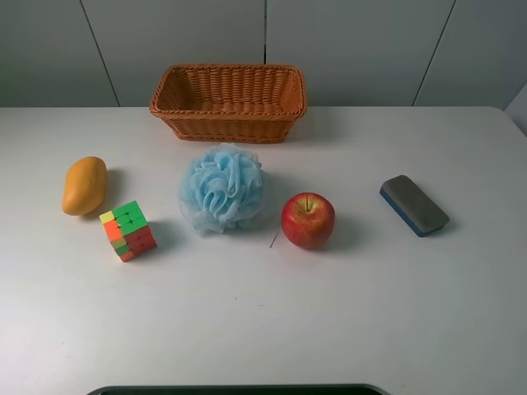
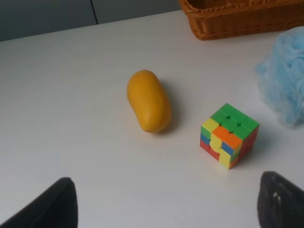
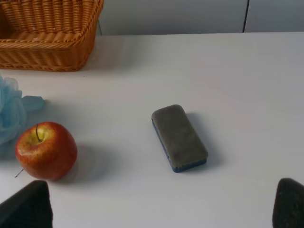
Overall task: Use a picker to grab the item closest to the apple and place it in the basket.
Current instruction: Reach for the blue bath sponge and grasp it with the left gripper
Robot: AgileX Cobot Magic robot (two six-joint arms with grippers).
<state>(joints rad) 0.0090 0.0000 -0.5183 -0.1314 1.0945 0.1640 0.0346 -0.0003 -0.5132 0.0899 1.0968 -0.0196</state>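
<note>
The blue bath loofah (image 1: 223, 188) lies just beside the apple (image 1: 308, 220), before the basket (image 1: 226, 122). The left gripper (image 2: 165, 205) and right gripper (image 3: 157, 204) gape wide, empty. A deep central pinch into the mesh should hold best.

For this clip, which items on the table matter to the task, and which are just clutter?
Part of the job: apple; blue bath pouf, the item nearest the apple; basket.
Just lying about: mango; puzzle cube; eraser.
</note>
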